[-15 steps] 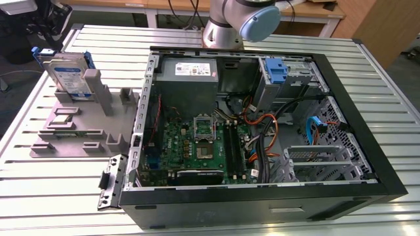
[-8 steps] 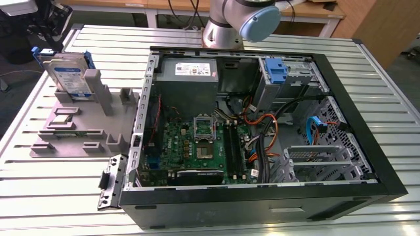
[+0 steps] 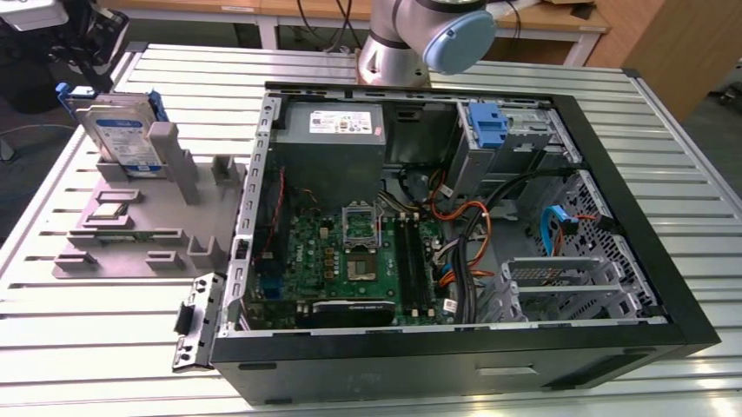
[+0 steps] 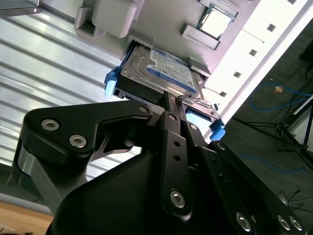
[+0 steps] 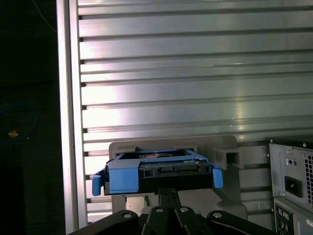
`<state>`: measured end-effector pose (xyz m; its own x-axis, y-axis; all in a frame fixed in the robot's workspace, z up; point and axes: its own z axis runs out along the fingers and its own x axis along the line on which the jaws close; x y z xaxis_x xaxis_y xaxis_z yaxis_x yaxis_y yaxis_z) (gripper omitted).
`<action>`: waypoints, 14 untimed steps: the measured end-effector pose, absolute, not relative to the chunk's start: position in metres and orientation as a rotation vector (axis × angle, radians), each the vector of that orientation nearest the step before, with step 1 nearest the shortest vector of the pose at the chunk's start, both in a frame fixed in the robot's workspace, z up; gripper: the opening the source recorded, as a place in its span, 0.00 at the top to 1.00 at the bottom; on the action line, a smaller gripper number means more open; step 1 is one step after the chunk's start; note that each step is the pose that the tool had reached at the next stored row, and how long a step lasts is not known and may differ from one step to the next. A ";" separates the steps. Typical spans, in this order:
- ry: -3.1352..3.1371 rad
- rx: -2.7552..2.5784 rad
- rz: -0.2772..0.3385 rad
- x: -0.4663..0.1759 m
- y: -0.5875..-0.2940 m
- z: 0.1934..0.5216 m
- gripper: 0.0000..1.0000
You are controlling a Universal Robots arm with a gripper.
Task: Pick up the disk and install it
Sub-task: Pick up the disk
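Setup sat on a table [image 3: 93, 347] made of ribbed aluminium slats, and the light bounced off them pretty hard, with bright glare patches across the slats in both wrist views. Behind it, in the exterior view, ran a light wooden desk [image 3: 232, 9] on white legs, with a few dark cables [image 3: 304, 16] hanging down past it. A brown wooden cabinet [image 3: 679, 43] stood at the exterior view's right, over a grey floor [image 3: 721, 148]. Off the table's edge the floor looked dark in the wrist views, with a loose blue cable [image 4: 274, 100] looped on it and the legs of a black tripod [image 4: 293, 129] nearby.
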<state>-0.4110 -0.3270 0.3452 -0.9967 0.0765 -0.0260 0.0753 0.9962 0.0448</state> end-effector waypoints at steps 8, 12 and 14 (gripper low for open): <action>3.111 0.118 0.068 -0.411 -0.327 0.344 0.90; 3.111 0.118 0.068 -0.411 -0.327 0.344 0.90; 3.112 0.099 0.069 -0.411 -0.327 0.344 0.90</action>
